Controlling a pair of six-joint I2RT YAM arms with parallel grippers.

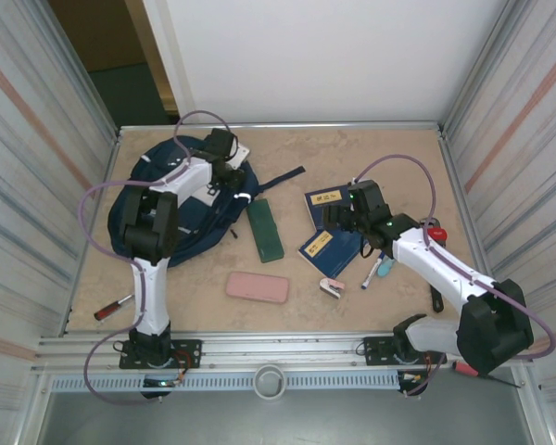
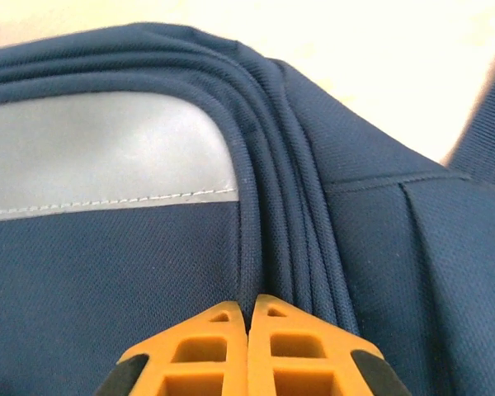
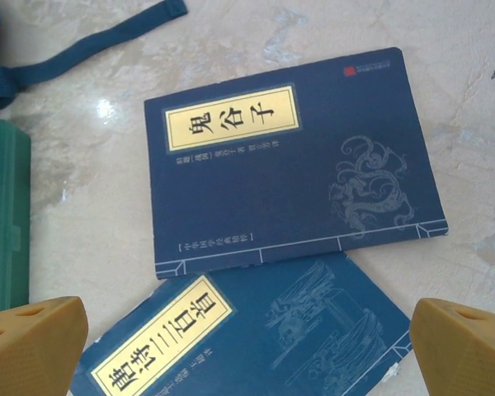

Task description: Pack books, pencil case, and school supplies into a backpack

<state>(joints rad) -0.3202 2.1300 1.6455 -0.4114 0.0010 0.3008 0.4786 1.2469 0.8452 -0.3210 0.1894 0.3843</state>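
On the pale stone-patterned desk's [image 1: 371, 158] left, the large navy-blue fabric backpack [image 2: 379, 247] lies with the left jaws closed together at its piped seam; whether they pinch fabric is unclear. Right of a narrow dark green box [image 1: 265, 230], two thin navy-blue, yellow-labelled books [image 3: 313, 165] overlap beneath the wide-open right jaws

Navy backpack [image 2: 379, 247] with grey patch [image 2: 99, 157]; navy books [image 3: 313, 165], yellow labels [image 3: 233, 117]; green box [image 3: 4, 214]; orange fingers [image 2: 206, 351]

Ahead of the right claw [image 3: 247, 342], the yellow label [image 3: 233, 117] on the farther book [image 3: 313, 173] reads 鬼谷子. The characters on the nearer book [image 3: 313, 322] are unclear to me.
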